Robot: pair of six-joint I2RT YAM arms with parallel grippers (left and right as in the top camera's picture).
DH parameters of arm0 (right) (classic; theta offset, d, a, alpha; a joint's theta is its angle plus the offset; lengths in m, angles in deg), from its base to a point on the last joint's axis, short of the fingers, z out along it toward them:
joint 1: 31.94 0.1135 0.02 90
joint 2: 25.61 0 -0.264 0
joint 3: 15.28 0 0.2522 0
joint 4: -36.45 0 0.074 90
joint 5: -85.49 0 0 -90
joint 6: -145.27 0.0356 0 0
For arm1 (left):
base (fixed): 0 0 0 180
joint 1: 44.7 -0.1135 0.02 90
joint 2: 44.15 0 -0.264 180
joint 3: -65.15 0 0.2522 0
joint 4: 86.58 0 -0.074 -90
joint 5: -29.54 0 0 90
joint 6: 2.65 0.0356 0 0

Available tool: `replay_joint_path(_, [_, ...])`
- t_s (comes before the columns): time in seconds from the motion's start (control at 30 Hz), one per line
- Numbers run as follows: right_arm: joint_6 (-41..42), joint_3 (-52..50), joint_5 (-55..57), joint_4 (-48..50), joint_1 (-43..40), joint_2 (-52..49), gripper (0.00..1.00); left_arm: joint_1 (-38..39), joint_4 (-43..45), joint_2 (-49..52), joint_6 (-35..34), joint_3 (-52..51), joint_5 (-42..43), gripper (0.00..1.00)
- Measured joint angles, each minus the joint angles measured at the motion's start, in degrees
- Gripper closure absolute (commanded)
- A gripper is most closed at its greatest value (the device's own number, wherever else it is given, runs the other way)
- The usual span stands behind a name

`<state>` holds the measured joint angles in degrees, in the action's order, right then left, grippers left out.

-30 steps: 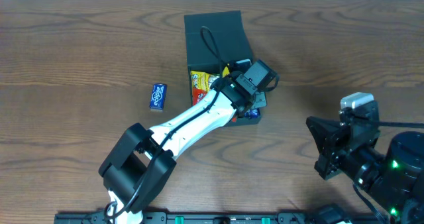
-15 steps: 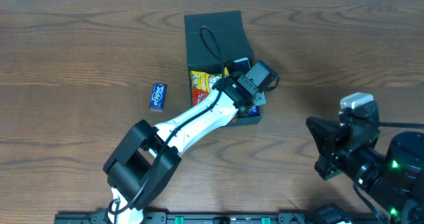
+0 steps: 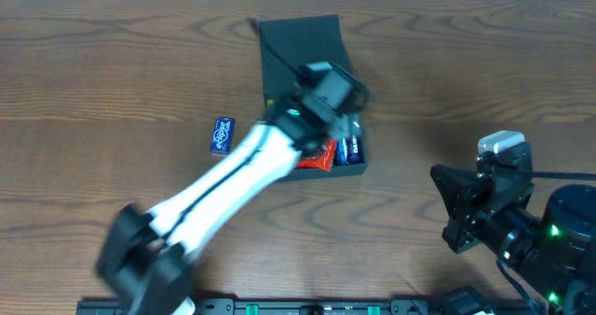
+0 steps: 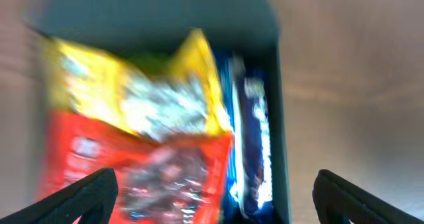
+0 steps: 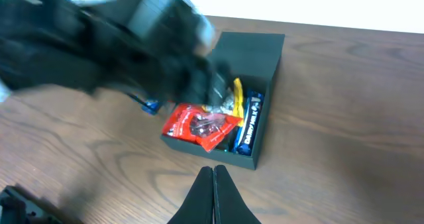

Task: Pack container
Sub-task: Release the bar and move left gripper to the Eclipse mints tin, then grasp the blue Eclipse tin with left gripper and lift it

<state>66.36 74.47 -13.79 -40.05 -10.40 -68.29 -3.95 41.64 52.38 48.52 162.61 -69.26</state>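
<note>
The dark teal container stands open mid-table, its lid folded back on the far side. Inside lie a red packet, a yellow packet and blue packets. My left gripper hovers over the box, blurred by motion, its jaws wide open with nothing between them. The black fingertips frame the red packet and a blue packet. My right gripper is shut and empty, hanging over bare table in front of the container.
A small blue packet lies on the wood to the left of the box. The right arm's base fills the lower right corner. The left arm stretches diagonally from the front edge to the box.
My left gripper has opened from shut and swung toward the far left side of the box, uncovering the red and blue packets. The right arm has not moved.
</note>
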Motion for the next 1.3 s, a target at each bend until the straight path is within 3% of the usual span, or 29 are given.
replay_joint_path(0.17, [0.0, 0.0, 0.0, 0.0, 0.0, 0.0, 0.98, -4.3, -5.8, -13.3, 5.8, 0.0, -7.5, 0.05])
replay_joint_path(0.4, [0.0, 0.0, 0.0, -0.1, 0.0, 0.0, 0.98, -11.3, -13.0, -18.4, 12.4, 0.0, -14.7, 0.05])
replay_joint_path(0.77, [0.0, 0.0, 0.0, -0.1, 0.0, 0.0, 0.98, -25.4, -9.4, -12.4, 22.9, -4.1, -10.4, 0.05])
replay_joint_path(1.23, [-1.1, 0.0, 0.0, -1.8, 0.0, 0.0, 0.98, -26.5, -3.8, 4.5, 25.4, -9.4, -4.9, 0.00])
replay_joint_path(1.3, [-1.1, 0.0, 0.0, -1.8, 0.0, 0.0, 0.98, -26.5, -3.5, 6.6, 25.2, -9.4, -4.7, 0.09])
